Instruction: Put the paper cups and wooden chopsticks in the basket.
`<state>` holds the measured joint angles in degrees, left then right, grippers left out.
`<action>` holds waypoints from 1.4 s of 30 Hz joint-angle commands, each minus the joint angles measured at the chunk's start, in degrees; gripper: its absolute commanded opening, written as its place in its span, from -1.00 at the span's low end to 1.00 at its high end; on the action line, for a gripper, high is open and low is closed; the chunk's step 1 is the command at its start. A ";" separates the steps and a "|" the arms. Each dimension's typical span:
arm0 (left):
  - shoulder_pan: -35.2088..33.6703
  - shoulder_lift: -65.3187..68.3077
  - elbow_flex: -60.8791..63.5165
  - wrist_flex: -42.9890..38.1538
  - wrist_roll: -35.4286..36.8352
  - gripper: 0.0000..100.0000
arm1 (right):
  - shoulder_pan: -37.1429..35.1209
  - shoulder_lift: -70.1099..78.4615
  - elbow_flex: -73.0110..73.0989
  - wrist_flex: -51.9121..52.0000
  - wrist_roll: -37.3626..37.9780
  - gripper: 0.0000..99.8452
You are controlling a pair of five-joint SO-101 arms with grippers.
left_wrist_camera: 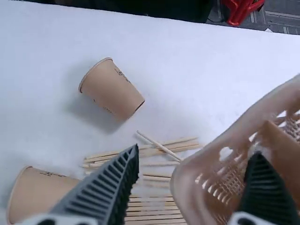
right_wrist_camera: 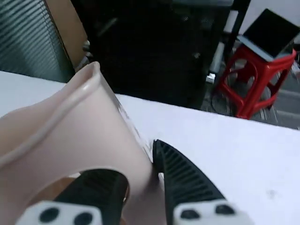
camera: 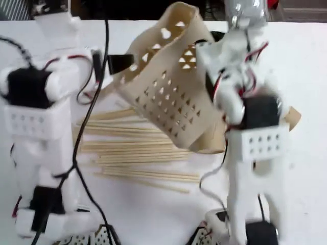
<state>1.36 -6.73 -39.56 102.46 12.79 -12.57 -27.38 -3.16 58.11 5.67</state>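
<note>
Nearest the left hand (left_wrist_camera: 196, 152), spread wide and gripping nothing: the rim of the basket (left_wrist_camera: 211, 152), sitting in the gap between the two fingers and closer to one than the other. Cannot tell whether it touches either finger.

Just under and beyond that hand: the wooden chopsticks (left_wrist_camera: 140, 155), flat on the table (left_wrist_camera: 197, 61) in a loose bundle. Long axes roughly crosswise to the hand, running from finger to finger, with one stick slanted over the rest.

Just outside one finger: a paper cup (left_wrist_camera: 37, 192), lying on its side, mouth turned away from the hand.

Farther out, past the wooden chopsticks and well apart from the fingers: a second paper cup (left_wrist_camera: 112, 89), also on its side. Base toward the sticks, mouth pointing away from the hand.

Right hand (right_wrist_camera: 140, 164): closed on the basket, with the pale wall pinched between its fingers just below the rim.

From above: basket tilted steeply between the two arms, rim high, lower part over the end of the bundle. Sticks lying side to side across the table, long axes spanning the space from one arm to the other.
</note>
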 commanded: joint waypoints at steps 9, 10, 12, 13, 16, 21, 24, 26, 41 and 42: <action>0.04 -7.96 16.79 -0.18 -10.46 -0.29 | -3.47 -19.65 28.13 -29.32 -5.01 -0.97; -0.48 -7.87 16.88 -0.26 -10.46 -0.29 | -3.47 -19.12 27.69 -29.32 -5.01 -0.97; -0.84 -7.52 17.05 -1.67 -12.48 -0.30 | -3.56 -17.98 27.08 -29.67 -5.10 -0.97; -0.92 -6.90 17.05 -2.29 -13.98 -0.34 | -3.56 -17.36 26.81 -29.67 -5.19 -0.97; -0.92 -3.12 17.05 -4.57 -17.49 -0.55 | -3.47 -15.52 26.11 -30.64 -9.67 -0.97; -2.15 5.58 16.62 -13.27 -22.33 -0.93 | -3.21 -12.35 25.76 -33.01 -12.66 -0.97; -3.30 8.48 16.53 -19.60 -23.47 -0.95 | -3.03 -11.12 26.11 -32.92 -12.66 -0.96; -3.38 9.63 16.53 -23.03 -23.74 -0.96 | -3.03 -10.07 26.11 -32.92 -12.57 -0.96; -3.47 22.73 15.56 -38.24 -23.30 -0.96 | -2.95 -1.10 26.20 -15.34 6.15 -0.50; -3.56 23.78 14.59 -38.15 -23.12 -0.96 | -2.95 -0.48 26.20 -14.73 6.95 -0.50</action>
<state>0.75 14.11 -22.24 68.88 -10.86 -15.38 -27.65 26.20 42.11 9.80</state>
